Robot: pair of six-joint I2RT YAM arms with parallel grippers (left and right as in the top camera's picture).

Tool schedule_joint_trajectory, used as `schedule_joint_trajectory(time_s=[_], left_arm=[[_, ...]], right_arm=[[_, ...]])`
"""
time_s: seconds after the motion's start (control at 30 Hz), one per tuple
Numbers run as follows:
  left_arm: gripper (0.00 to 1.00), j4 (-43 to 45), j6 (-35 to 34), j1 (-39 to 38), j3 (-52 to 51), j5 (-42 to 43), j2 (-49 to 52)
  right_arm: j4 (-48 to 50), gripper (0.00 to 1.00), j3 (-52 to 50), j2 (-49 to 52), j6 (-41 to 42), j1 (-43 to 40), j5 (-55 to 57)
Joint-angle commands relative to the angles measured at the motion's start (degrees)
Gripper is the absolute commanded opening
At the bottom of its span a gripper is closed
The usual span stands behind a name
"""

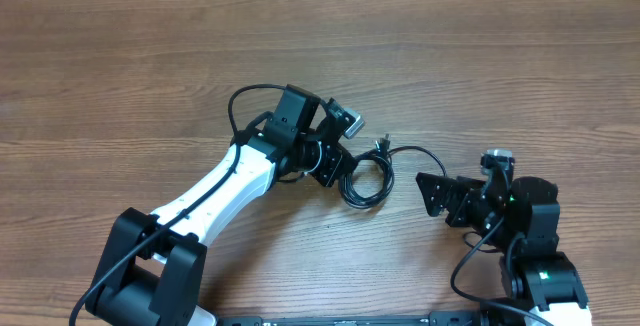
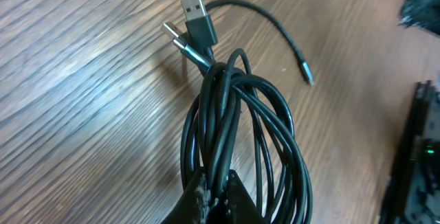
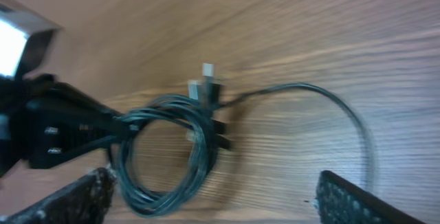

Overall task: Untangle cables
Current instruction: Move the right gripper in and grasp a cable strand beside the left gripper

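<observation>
The left gripper (image 1: 338, 166) is clamping one edge of the coiled cables (image 1: 366, 182), pinching several strands together. The coil is held above the wooden table (image 1: 150, 66) between the two grippers, with its plug ends poking out. One loose cord is arcing toward the right gripper (image 1: 433, 194), which is sitting nearby with its fingers spread wide.

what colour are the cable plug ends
Plug ends: silvery metal on black bodies; clearest in left wrist view.
</observation>
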Motion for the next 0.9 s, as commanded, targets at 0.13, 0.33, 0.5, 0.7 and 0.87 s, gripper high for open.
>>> schedule_joint_trajectory(time_s=[0.13,0.33,0.5,0.7,0.87], left_arm=[[0.04,3.15,-2.80,-0.37,1.14,11.34,-1.16],[0.04,3.85,-3.45,-0.42,1.14,15.96,-1.16],[0.04,5.97,-4.04,-0.42,1.14,19.08,-1.16],[0.04,6.12,-4.92,-0.46,1.14,19.41,-1.16],[0.04,6.34,-4.90,-0.50,1.14,19.37,-1.16]], right_arm=[[1.51,0.87,1.62,5.77,3.52,0.22,-8.41],[3.30,0.63,1.62,12.46,4.55,0.20,-10.34],[4.98,0.59,1.60,17.94,4.57,0.22,-13.16],[8.46,0.48,1.62,24.00,4.59,0.22,-17.53],[8.85,0.06,1.62,26.56,5.88,0.22,-17.53]])
